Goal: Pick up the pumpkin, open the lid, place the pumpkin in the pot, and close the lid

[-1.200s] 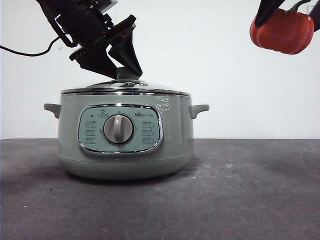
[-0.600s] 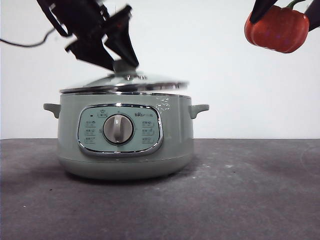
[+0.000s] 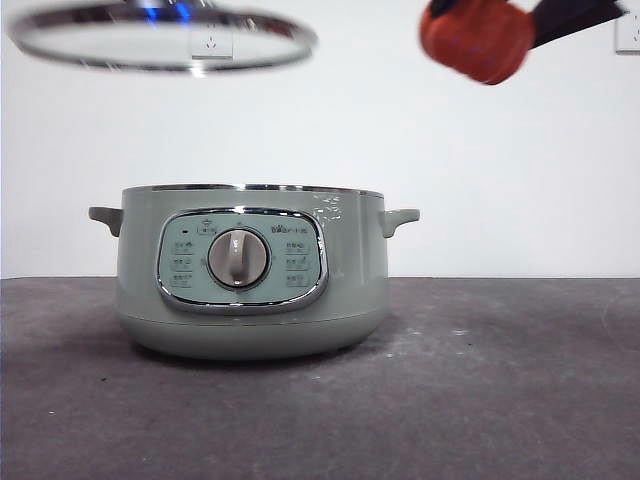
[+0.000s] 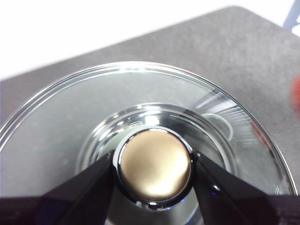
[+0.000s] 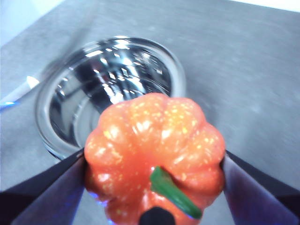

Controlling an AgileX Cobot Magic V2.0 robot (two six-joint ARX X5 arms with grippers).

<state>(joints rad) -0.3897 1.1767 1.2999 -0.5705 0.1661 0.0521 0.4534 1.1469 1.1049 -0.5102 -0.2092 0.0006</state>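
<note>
On the dark grey counter [image 3: 500, 400], left of centre, stands the pot [image 3: 250, 300], open at the top, its shiny steel inside [image 5: 112, 89] showing from above in the right wrist view. Its chrome-framed control panel [image 3: 242, 262] faces the near side with a grey dial [image 3: 237, 259] in the middle; small icons and a short brand mark sit around the dial, too small to read. High above the pot's left side hangs the lid [image 3: 160, 35], well clear of the rim and blurred, roughly level. The left claw [image 4: 152, 176] is clamped on the lid's metal-capped knob [image 4: 153, 165], one jaw on each side. Up at the top right, above and right of the pot, the pumpkin [image 3: 477, 38] hangs in the air, also blurred. The right claw [image 5: 154, 187] grips it by its sides, green stem [image 5: 173, 192] towards the camera. A white wall [image 3: 500, 170] rises behind the counter, with a socket plate [image 3: 627, 35] at its right edge.
</note>
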